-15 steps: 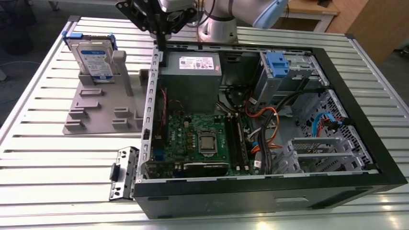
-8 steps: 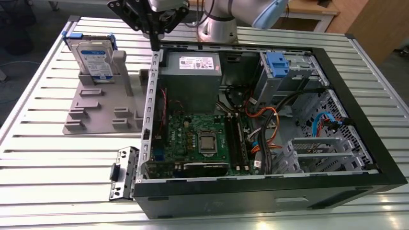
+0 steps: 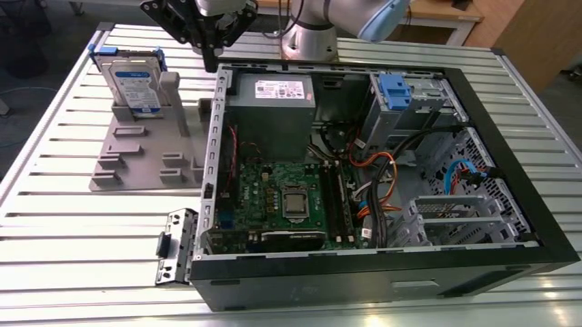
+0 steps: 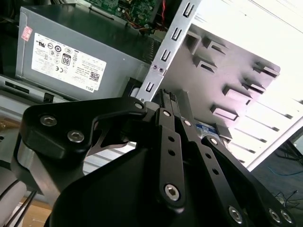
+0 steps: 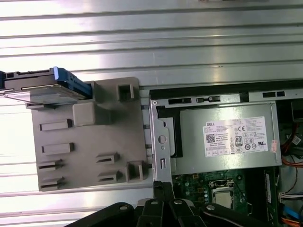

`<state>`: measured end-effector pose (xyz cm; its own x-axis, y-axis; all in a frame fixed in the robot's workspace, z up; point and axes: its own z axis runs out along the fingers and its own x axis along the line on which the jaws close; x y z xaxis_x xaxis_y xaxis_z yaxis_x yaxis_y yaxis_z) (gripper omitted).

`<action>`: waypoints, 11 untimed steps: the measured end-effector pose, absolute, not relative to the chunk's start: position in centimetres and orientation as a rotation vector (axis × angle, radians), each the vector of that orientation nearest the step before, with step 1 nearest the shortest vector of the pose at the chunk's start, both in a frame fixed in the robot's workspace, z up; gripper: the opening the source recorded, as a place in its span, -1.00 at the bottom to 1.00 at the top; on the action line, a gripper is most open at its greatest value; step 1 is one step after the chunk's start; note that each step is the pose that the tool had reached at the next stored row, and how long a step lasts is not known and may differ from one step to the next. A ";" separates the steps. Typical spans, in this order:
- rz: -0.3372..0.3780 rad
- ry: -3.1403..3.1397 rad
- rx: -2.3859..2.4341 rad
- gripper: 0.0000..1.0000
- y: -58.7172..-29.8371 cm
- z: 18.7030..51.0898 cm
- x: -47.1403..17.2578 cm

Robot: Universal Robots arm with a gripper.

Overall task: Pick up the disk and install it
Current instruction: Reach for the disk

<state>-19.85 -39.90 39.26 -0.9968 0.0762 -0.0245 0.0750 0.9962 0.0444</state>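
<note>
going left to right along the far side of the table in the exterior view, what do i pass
disk → power supply → drive cage

A silver arm with a pale blue joint cap carries black linked jaws studded with silver screws.

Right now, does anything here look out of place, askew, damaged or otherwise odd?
Nothing looks damaged or spilled. The disk stands on edge in the grey fixture beside the open computer case. One oddity: a silver metal bracket lies loose on the table by the case's corner, at the exterior view's left.
</note>
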 end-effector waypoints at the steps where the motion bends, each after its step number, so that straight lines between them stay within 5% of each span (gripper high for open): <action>1: 0.068 3.112 0.118 -0.80 -39.9 39.3 -20.0; 11: 0.068 3.113 0.118 -0.80 -39.9 39.2 -21.4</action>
